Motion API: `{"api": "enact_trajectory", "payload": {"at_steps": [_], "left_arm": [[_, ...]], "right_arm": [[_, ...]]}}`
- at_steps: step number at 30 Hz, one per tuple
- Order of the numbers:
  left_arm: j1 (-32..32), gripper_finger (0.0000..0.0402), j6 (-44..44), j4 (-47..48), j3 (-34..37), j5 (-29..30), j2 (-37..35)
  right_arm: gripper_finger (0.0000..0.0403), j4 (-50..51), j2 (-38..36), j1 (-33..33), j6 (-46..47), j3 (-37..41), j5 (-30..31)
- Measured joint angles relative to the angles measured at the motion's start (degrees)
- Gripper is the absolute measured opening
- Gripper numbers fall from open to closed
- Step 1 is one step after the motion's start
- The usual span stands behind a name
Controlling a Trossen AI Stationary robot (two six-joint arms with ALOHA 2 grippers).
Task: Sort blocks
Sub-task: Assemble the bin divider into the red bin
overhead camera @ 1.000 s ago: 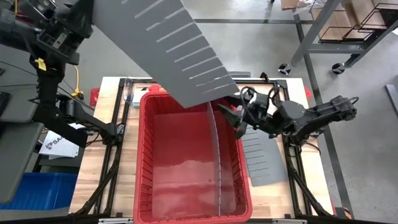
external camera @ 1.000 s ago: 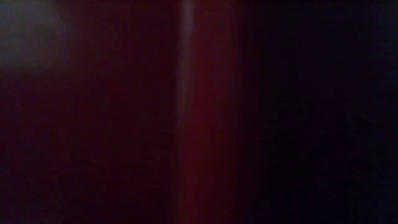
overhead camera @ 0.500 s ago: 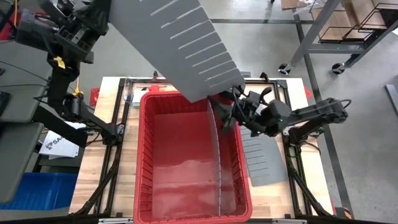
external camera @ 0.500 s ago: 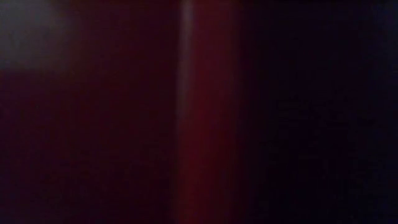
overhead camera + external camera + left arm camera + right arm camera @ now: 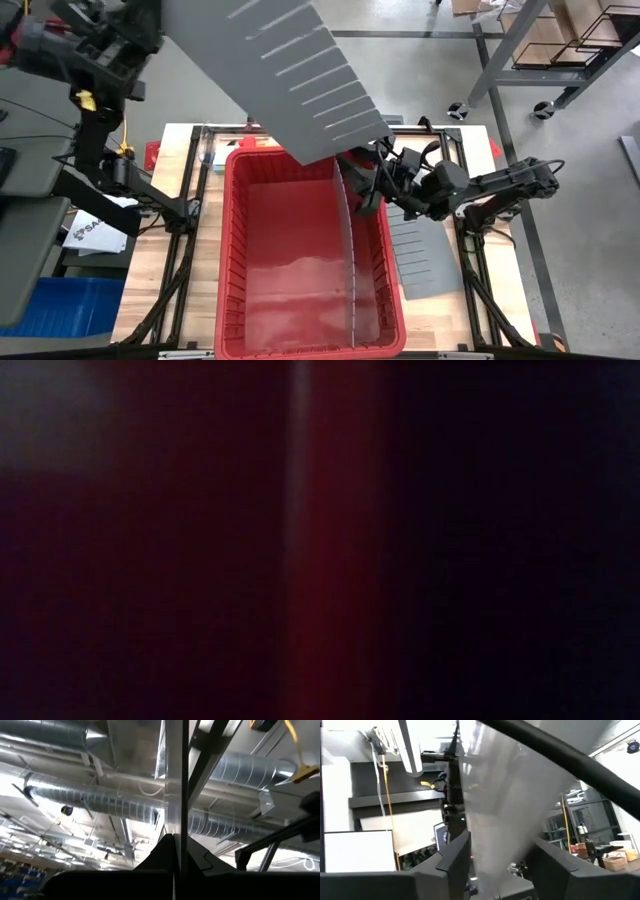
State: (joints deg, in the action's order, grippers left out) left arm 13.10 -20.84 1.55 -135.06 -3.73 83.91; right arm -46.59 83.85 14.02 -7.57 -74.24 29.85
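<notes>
The raised divider sheet is clamped by the left gripper; its lower corner, centre frame, should be taken squarely by the right gripper, jaws apparently parted.

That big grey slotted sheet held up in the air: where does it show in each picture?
High view: grey slotted sheet, top centre, above the red bin.
Low view: too dark to tell.
Left wrist view: edge-on strip, centre.
Right wrist view: pale panel, centre.
Shared landmark: the sheet itself.
</notes>
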Motion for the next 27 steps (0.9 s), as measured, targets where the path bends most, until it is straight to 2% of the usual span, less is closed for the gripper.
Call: {"api": "enact_trajectory", "payload": {"at_steps": [9, 11, 14, 15, 19, 22, 27], "left_arm": [[0.0, 0.0000, 1.3, 0.0, 0.1, 0.4, 1.9], [0.0, 0.0000, 3.4, 0.4, 0.1, 2.2, 1.9], [0.0, 0.0000, 6.1, 1.9, 0.1, 3.4, 1.9], [0.0, 0.0000, 6.6, 3.2, 0.0, 3.7, 1.8], [0.0, 0.0012, 8.5, 11.9, -0.2, 6.3, 1.6], [0.1, 0.0038, 8.0, 17.8, -0.2, 7.0, 1.6], [0.0, 0.0092, 8.9, 31.2, 0.0, 6.2, 0.7]], "right_arm": [[0.0125, -0.9, 0.0, 1.4, -0.5, 0.0, -1.9], [0.0101, -0.9, 0.0, 2.2, -1.7, 0.0, -2.0], [0.0033, -0.9, 0.0, 3.4, -3.9, 0.0, -1.3], [0.0018, -0.9, 0.0, 3.8, -4.1, 0.0, -0.7], [0.0005, 0.2, -0.3, 6.0, -3.5, 0.1, 2.5], [0.0003, 1.5, -1.2, 8.5, -4.6, 0.1, 6.0], [0.0002, 10.2, -4.5, 13.1, -6.0, 0.1, 14.1]]}}
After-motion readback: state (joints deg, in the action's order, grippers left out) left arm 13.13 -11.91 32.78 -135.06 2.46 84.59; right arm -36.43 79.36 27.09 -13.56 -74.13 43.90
